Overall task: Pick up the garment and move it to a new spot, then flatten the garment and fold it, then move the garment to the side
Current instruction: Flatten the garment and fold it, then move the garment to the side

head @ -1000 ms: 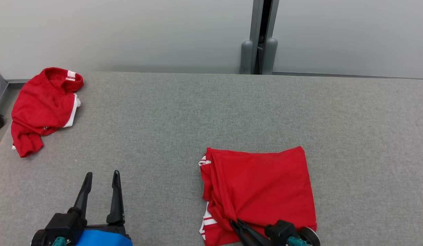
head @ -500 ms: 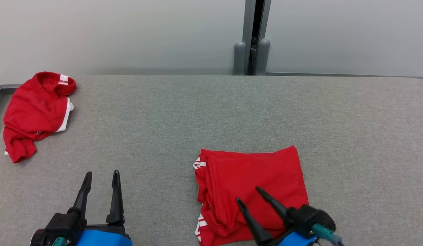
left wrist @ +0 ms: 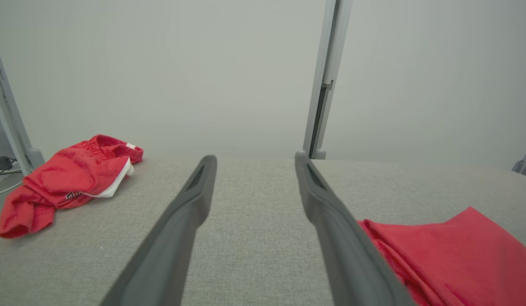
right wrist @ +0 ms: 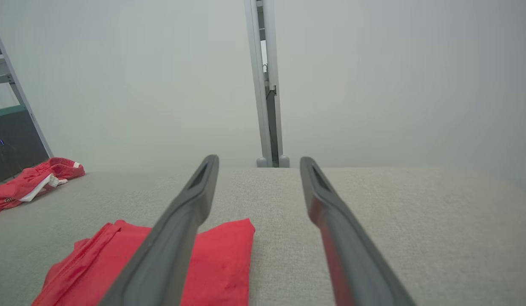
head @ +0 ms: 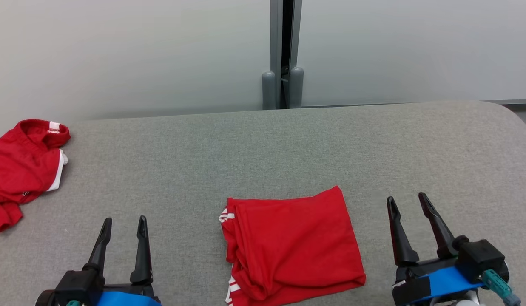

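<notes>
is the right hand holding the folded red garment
No, the right hand stands open to the right of the folded red garment, apart from it and gripping nothing.

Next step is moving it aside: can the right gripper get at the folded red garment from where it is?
Probably yes. The right gripper stands open just to the right of the folded red garment, not touching it, with bare grey tabletop between them and nothing in the way.

No readable text, small logo [left wrist: 72,195] on crumpled red shorts [left wrist: 67,174] too blurred
</notes>
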